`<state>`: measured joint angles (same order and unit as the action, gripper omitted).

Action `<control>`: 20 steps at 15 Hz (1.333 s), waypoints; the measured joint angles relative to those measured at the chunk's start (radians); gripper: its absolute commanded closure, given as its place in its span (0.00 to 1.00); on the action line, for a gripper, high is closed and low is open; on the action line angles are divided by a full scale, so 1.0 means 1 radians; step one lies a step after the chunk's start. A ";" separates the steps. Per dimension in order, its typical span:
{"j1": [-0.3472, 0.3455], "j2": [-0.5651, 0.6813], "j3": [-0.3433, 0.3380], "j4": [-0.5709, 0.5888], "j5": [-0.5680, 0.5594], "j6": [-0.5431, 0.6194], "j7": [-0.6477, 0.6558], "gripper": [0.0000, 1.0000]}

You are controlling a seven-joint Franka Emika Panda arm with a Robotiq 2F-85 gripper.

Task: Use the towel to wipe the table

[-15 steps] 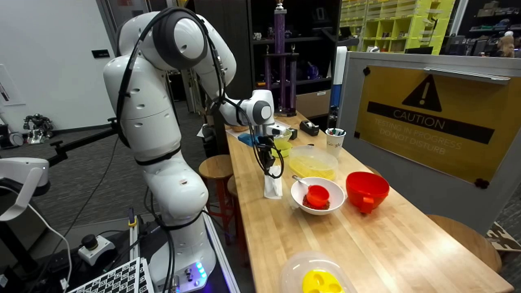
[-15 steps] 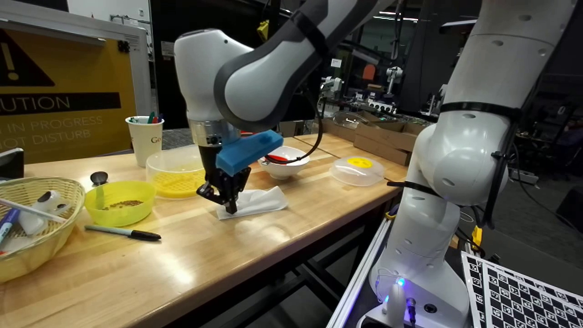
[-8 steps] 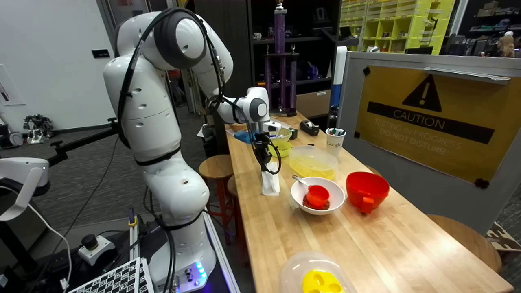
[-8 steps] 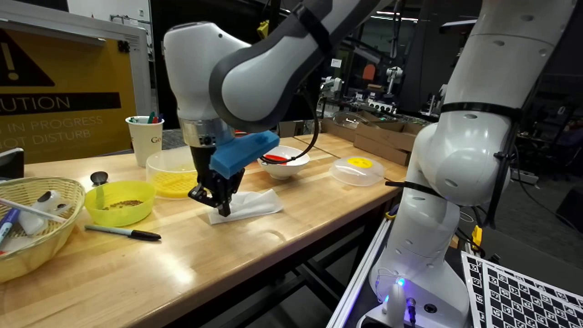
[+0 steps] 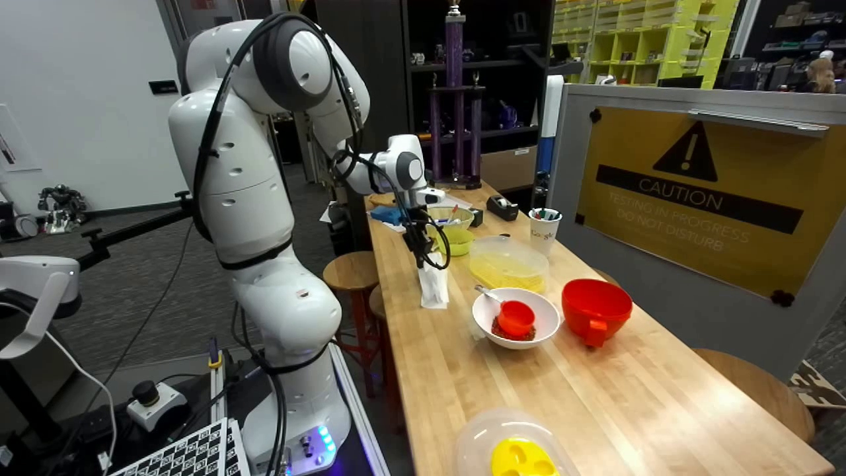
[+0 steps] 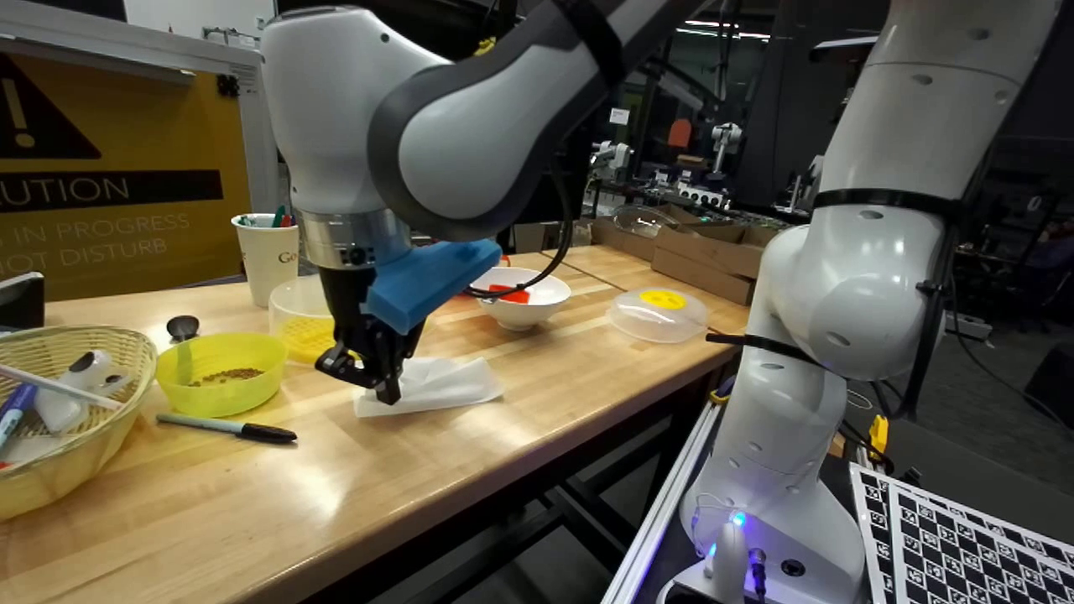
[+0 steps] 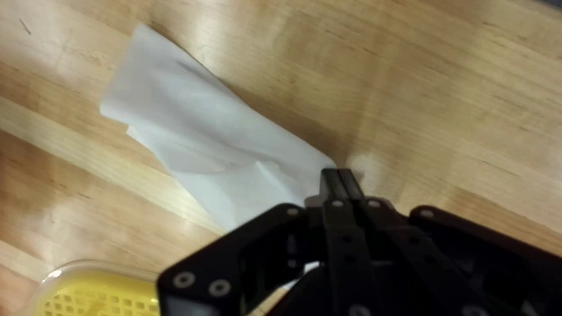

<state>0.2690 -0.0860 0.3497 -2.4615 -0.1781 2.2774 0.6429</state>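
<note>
The towel is a white, folded, crumpled cloth (image 5: 434, 291) lying on the pale-wood table (image 5: 595, 410). It also shows in an exterior view (image 6: 457, 383) and spreads to the upper left in the wrist view (image 7: 206, 123). My gripper (image 7: 340, 173) points down at one end of the towel, its fingertips pressed together at the cloth's edge. In both exterior views the black fingers (image 5: 421, 263) (image 6: 388, 396) are at table level, shut on the towel's end. The pinched bit of cloth between the fingertips is hidden.
A yellow bowl (image 6: 222, 398), a marker (image 6: 210, 424) and a wicker basket (image 6: 92, 445) stand beyond the gripper. A clear container with a yellow strainer (image 5: 505, 272), a white bowl (image 5: 488, 325), a red bowl (image 5: 595, 307) and a paper cup (image 5: 544, 233) stand along the table.
My gripper and the towel have slid together along the table toward the basket end, away from the white bowl. The bowls and other objects have not moved.
</note>
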 measured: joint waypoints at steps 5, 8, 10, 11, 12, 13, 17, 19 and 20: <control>0.023 0.009 0.028 0.029 -0.030 -0.026 0.002 1.00; 0.026 0.027 0.029 0.050 -0.044 -0.048 0.003 1.00; 0.026 0.050 0.025 0.065 -0.052 -0.064 0.010 1.00; 0.025 0.061 0.020 0.071 -0.055 -0.070 0.013 1.00; 0.024 0.073 0.014 0.077 -0.056 -0.074 0.015 1.00; 0.022 0.084 0.007 0.083 -0.056 -0.078 0.015 1.00; 0.013 0.112 -0.038 0.095 -0.056 -0.081 0.015 1.00; 0.003 0.120 -0.062 0.096 -0.055 -0.081 0.015 1.00; -0.003 0.123 -0.074 0.096 -0.055 -0.081 0.015 1.00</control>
<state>0.2661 0.0368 0.2757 -2.3653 -0.2334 2.1966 0.6581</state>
